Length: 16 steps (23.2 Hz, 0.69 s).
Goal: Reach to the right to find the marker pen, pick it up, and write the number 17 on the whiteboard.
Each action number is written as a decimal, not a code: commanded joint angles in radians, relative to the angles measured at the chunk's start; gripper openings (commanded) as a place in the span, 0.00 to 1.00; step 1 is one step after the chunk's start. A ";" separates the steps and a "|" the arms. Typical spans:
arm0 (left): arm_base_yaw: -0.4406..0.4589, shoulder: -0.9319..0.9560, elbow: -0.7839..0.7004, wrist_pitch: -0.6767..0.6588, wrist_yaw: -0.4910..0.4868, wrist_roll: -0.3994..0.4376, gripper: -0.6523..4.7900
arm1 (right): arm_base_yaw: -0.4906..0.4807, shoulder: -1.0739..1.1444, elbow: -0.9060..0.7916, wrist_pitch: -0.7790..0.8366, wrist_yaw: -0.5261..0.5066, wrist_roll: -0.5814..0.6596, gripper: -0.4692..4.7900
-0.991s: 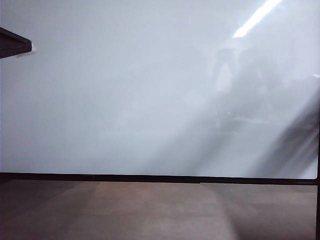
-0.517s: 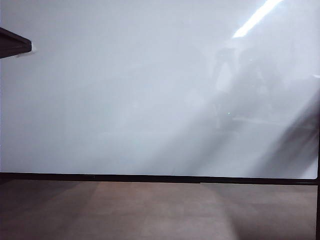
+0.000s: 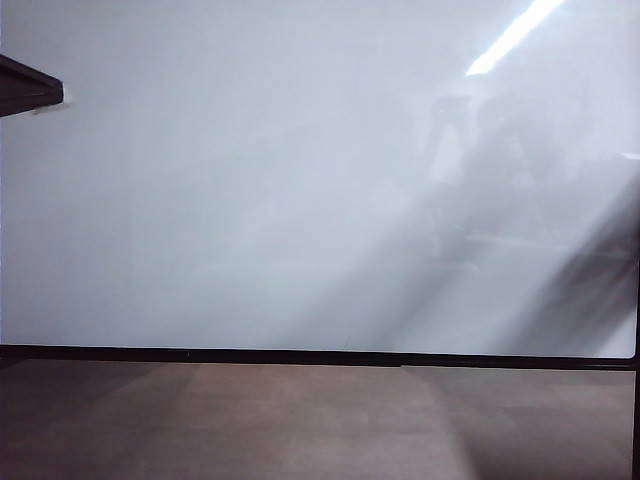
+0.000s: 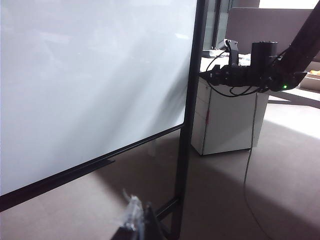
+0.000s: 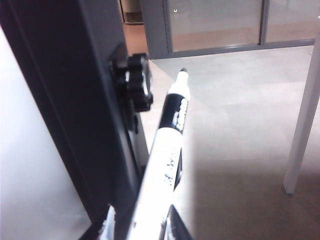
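Observation:
The whiteboard [image 3: 250, 200] fills most of the exterior view, glossy white above its thin black lower frame; only the tip of my left gripper shows there. The right wrist view shows the marker pen [image 5: 167, 145], white with a black band and dark tip, running out from between the fingers of my right gripper [image 5: 142, 225], which has closed on its barrel. It sits beside the board's black side post [image 5: 75, 100] and a black knob [image 5: 137, 82]. From the left wrist view, the right arm [image 4: 260, 70] reaches toward that post. My left gripper [image 4: 140, 217] hangs by the whiteboard [image 4: 90, 75], fingers together, holding nothing.
A white cabinet [image 4: 227, 120] stands behind the post, and a cable [image 4: 247, 170] trails across the floor. A white table leg [image 5: 300, 130] and a glass partition [image 5: 215, 22] lie beyond the pen. The dark tip of my left gripper juts in at the board's upper left.
The exterior view is almost unchanged. A small green dot in the dim reflection on the board's right side no longer shows.

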 commanded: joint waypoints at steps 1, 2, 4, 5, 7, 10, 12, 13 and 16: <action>-0.001 0.001 0.001 0.013 0.004 -0.003 0.11 | 0.001 -0.003 0.005 0.017 0.002 -0.003 0.26; -0.001 0.001 0.001 0.013 0.004 -0.003 0.11 | 0.001 -0.003 0.005 0.017 0.006 -0.003 0.22; -0.001 0.001 0.001 0.013 0.004 -0.003 0.11 | 0.001 -0.003 0.005 0.017 0.020 -0.007 0.15; -0.001 0.001 0.001 0.013 0.004 -0.003 0.11 | 0.001 -0.004 0.005 0.017 0.020 -0.010 0.10; -0.001 0.001 0.001 0.013 0.004 -0.003 0.11 | 0.000 -0.004 0.006 0.017 0.033 -0.014 0.08; -0.001 0.001 0.001 0.013 0.004 -0.003 0.11 | -0.017 -0.020 0.006 0.062 0.071 0.009 0.08; 0.000 0.001 0.001 0.013 0.004 -0.003 0.11 | -0.064 -0.124 0.005 0.064 0.109 0.122 0.08; 0.000 0.001 0.001 0.013 0.004 -0.003 0.11 | -0.082 -0.180 0.005 0.059 0.142 0.140 0.08; 0.000 0.001 0.001 0.013 0.004 -0.003 0.11 | -0.138 -0.425 0.005 -0.049 0.225 0.151 0.08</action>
